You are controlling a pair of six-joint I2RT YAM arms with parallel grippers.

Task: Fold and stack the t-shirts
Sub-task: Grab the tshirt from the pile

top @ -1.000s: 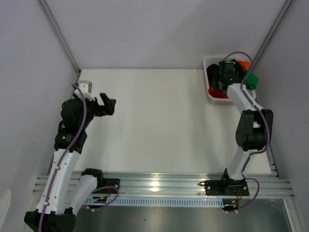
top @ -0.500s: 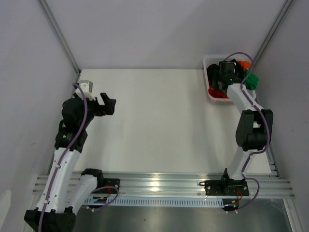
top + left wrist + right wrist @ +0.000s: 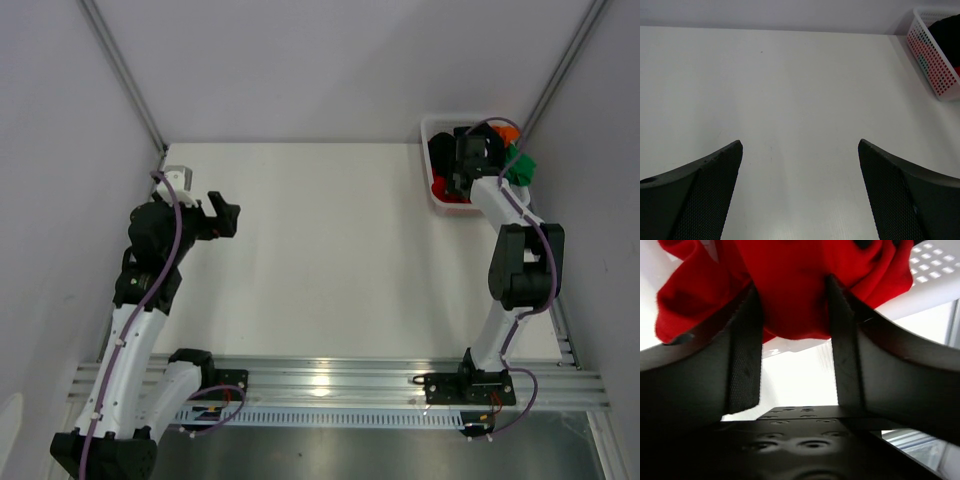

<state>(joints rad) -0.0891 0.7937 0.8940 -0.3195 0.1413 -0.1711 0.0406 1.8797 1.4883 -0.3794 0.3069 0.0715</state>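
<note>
The white plastic basket point(image 3: 428, 135) at the far right holds the t-shirts: a red one point(image 3: 447, 194), a black one point(image 3: 440, 155), an orange one point(image 3: 511, 131) and a green one point(image 3: 522, 167) hanging over its right rim. No pink shirt shows. My right gripper point(image 3: 458, 180) reaches down into the basket. In the right wrist view its fingers point(image 3: 745, 355) press on a bunch of the red t-shirt point(image 3: 795, 285) that fills the gap of the right gripper point(image 3: 792, 295). My left gripper point(image 3: 228, 215) hangs open and empty over the table's left side point(image 3: 800, 150).
The basket shows at the top right of the left wrist view point(image 3: 935, 70), with black cloth point(image 3: 947, 30) inside. Grey walls and slanted frame rails point(image 3: 125, 75) bound the white table point(image 3: 320, 240). A metal rail point(image 3: 330, 380) runs along the near edge.
The right wrist has moved slightly down into the basket with the red cloth between its fingers. The left arm has barely moved.
</note>
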